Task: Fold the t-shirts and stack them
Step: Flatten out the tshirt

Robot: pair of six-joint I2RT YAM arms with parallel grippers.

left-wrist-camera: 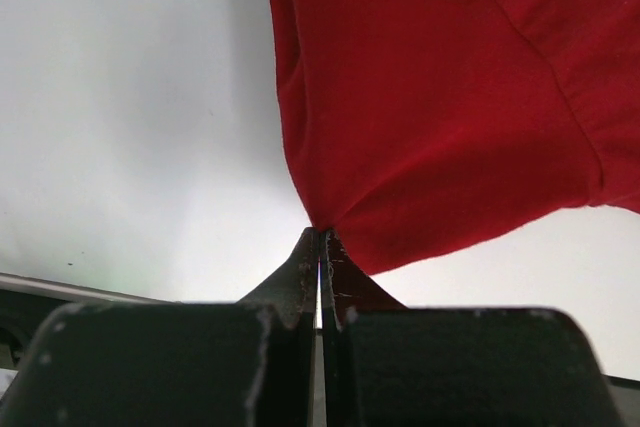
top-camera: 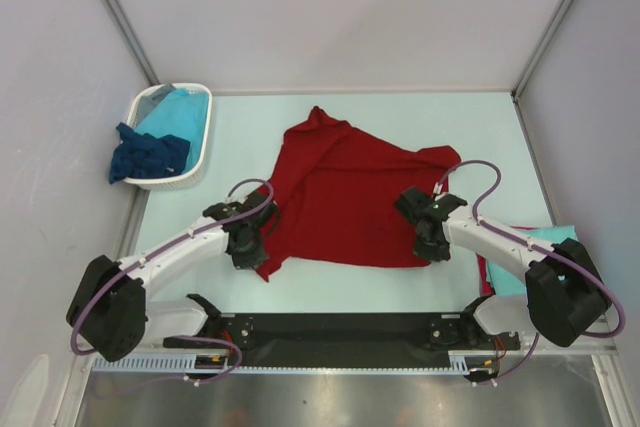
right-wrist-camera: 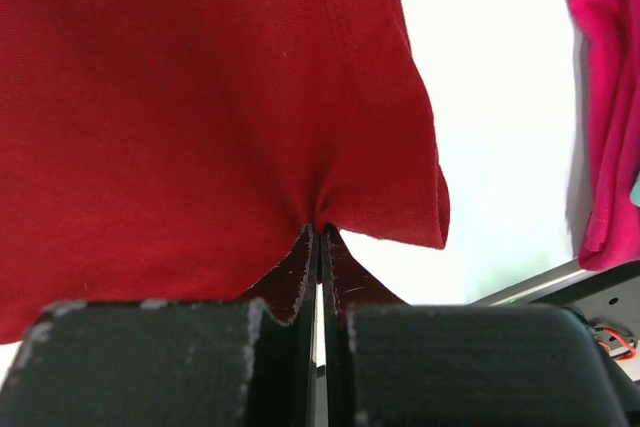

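Note:
A dark red t-shirt (top-camera: 345,197) lies spread and rumpled on the pale table, its near edge lifted between the two arms. My left gripper (top-camera: 250,247) is shut on the shirt's near left edge; in the left wrist view the dark red t-shirt (left-wrist-camera: 450,107) bunches right at the left gripper (left-wrist-camera: 321,234). On the other side my right gripper (top-camera: 430,244) is shut on the near right edge, and the cloth (right-wrist-camera: 200,97) puckers at the right gripper (right-wrist-camera: 321,227). Turquoise (top-camera: 180,112) and dark navy (top-camera: 148,154) t-shirts fill the basket.
A white plastic basket (top-camera: 205,137) stands at the back left by the wall. Folded turquoise and red cloth (top-camera: 545,242) lies at the right edge, partly under the right arm; pink-red cloth (right-wrist-camera: 600,97) shows there in the right wrist view. Walls enclose the table.

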